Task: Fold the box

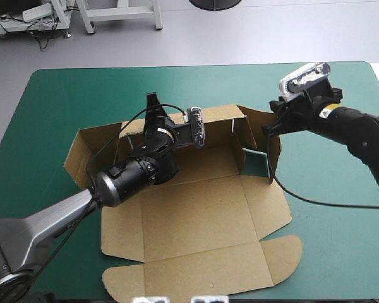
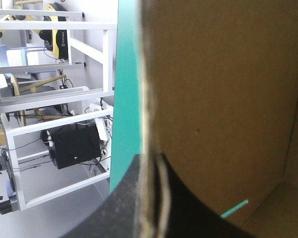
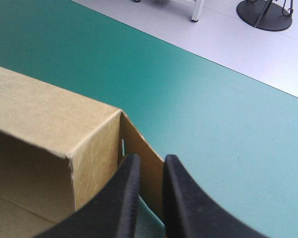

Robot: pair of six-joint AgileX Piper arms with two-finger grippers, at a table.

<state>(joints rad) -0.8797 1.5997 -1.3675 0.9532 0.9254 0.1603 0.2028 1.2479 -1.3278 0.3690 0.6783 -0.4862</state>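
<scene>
The box (image 1: 202, 208) sits in the middle of the teal-green cover (image 1: 57, 95), only partly formed. Its base lies flat, and its lid (image 1: 196, 268) lies flat toward the near edge with the rounded tabs spread out. The far wall (image 1: 218, 117) stands raised, the left side panel (image 1: 88, 151) leans outward, and the right side panel (image 1: 275, 151) stands up. My left gripper (image 1: 154, 110) reaches in over the base from the near left and meets the far wall toward its left end. From my left wrist, the box (image 2: 223, 89) is a broad brown face right in front of me. Its pale cut edge runs straight down into my left gripper (image 2: 151, 163), whose fingers are pressed together on that edge with the board pinched between them. The cover (image 2: 126, 99) shows as a strip on the outer side of the wall. My right gripper (image 1: 268, 128) comes in from the right and is at the far right corner. From my right wrist, the box (image 3: 35, 114) shows a raised corner. A thin brown flap juts from that corner into my right gripper (image 3: 148, 166), whose two fingers are nearly closed, closing on the flap between them. Bare cover (image 3: 213, 114) stretches beyond toward the table's far edge.
</scene>
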